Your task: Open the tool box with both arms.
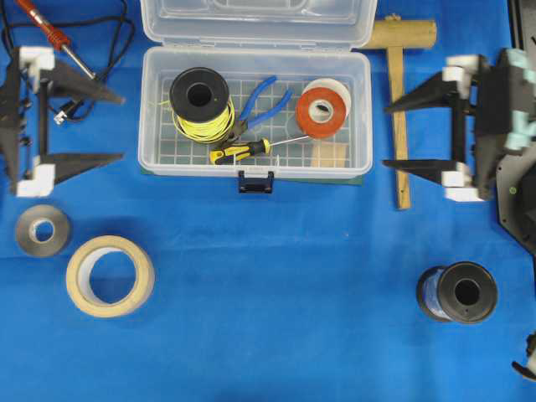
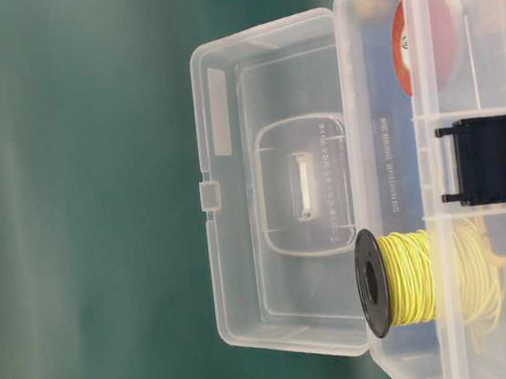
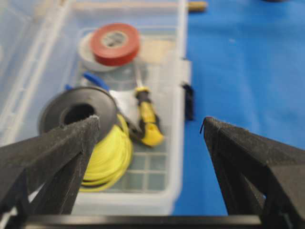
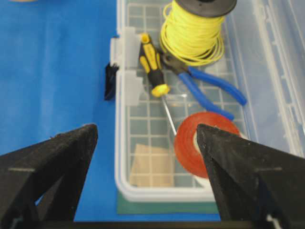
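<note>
there, at the top centre of the blue cloth (image 1: 276, 318): tool box (image 1: 159, 159) with lid (image 1: 251, 21) swung fully back, dark blue latch (image 1: 255, 182) hanging at the front wall; inside, yellow wire spool (image 1: 201, 105), blue-handled pliers (image 1: 264, 100), yellow-black screwdriver (image 1: 241, 152), red tape roll (image 1: 322, 110); left gripper (image 1: 124, 127) well apart on the left, spread wide, holding nothing; right gripper (image 1: 383, 136) just right of the box, likewise wide and empty; wooden mallet (image 1: 398, 92) lying beneath the right one.

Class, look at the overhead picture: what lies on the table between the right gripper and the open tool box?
In the overhead view, a wooden mallet lies between the right gripper and the tool box, its handle running alongside the box's right wall.
</note>
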Robot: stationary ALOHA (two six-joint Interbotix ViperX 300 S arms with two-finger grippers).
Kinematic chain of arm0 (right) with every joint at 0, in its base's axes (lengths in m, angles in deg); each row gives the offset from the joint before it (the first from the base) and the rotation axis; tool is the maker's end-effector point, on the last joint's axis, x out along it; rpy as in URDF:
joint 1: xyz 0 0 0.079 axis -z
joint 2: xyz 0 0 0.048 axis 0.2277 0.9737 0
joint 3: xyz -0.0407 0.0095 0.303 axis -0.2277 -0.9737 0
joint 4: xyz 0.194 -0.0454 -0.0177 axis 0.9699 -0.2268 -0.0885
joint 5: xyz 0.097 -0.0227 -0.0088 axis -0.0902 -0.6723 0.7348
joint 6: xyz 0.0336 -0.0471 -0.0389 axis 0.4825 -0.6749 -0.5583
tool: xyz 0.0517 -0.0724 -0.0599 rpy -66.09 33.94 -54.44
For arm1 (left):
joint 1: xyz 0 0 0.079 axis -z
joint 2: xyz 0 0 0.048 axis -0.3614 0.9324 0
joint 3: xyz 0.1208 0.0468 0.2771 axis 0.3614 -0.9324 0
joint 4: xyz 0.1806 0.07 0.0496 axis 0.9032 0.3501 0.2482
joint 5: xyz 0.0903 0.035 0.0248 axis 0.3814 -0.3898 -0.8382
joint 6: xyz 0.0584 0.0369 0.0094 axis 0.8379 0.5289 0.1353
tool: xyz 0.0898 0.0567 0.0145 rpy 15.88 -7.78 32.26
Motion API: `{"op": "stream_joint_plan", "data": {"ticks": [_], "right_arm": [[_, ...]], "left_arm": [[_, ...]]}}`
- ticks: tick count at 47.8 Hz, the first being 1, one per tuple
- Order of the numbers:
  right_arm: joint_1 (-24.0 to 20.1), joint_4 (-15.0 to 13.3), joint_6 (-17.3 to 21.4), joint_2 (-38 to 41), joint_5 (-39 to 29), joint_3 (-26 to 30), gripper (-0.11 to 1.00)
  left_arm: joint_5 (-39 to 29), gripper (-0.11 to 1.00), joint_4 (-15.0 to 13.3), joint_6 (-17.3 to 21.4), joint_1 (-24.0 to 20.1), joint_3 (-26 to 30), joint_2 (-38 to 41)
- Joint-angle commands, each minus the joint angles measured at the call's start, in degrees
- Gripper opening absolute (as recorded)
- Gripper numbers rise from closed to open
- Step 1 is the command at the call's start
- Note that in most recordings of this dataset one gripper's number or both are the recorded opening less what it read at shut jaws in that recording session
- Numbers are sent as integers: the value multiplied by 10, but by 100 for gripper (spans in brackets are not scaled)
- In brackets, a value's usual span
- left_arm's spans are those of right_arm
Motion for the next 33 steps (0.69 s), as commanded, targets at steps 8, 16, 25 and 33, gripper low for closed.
{"op": "stream_joint_plan", "data": {"ticks": [8, 16, 25, 33], "right_arm": [[-4, 4, 20, -97, -10, -59, 82], [-4, 8, 34, -141, -4, -103, 82], [-4, 10, 42, -146, 27, -134, 82], [-4, 10, 42, -137, 33, -137, 82]], "left_arm": [[-12, 87, -2, -9, 32, -43, -98], [-28, 87, -2, -9, 32, -76, -146], [-28, 87, -3, -10, 32, -108, -175], [-32, 87, -4, -22, 33, -121, -185]]}}
